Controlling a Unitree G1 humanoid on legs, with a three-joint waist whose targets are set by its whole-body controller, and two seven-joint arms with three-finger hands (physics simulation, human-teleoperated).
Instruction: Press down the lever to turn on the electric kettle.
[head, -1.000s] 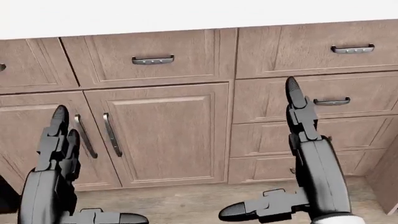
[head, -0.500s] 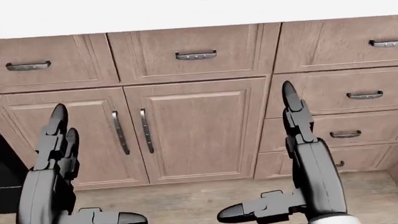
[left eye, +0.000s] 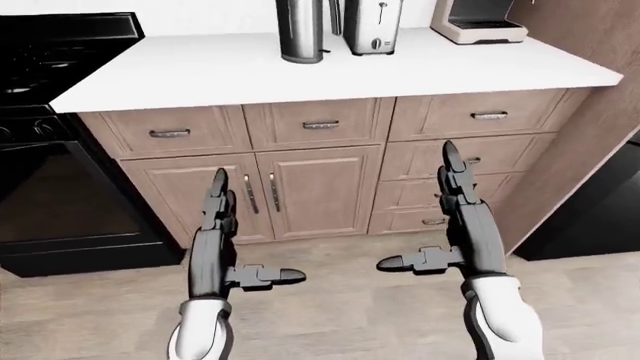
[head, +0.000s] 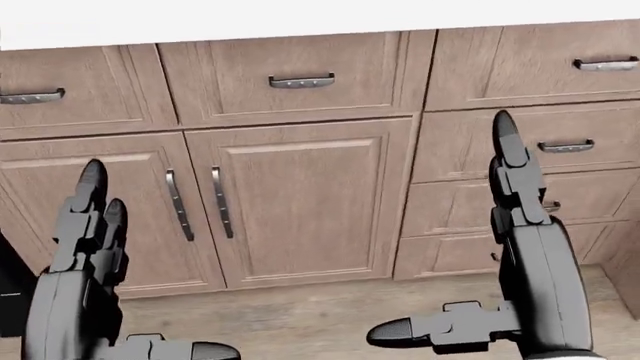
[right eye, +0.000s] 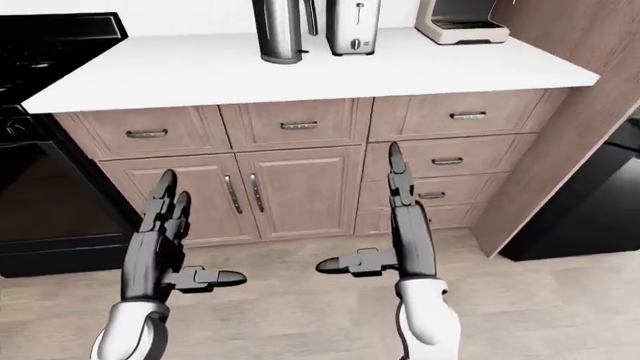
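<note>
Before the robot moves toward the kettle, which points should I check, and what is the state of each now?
1. Kettle in view: ok, it stands on the white counter, its top cut off.
2. Lever visible: cannot tell.
3. Left hand free: ok, open and empty.
4. Right hand free: ok, open and empty.
5. Hands near the kettle: not ok, both hang low before the cabinet doors.
6. Neighbours: toaster stands close on the kettle's right.
</note>
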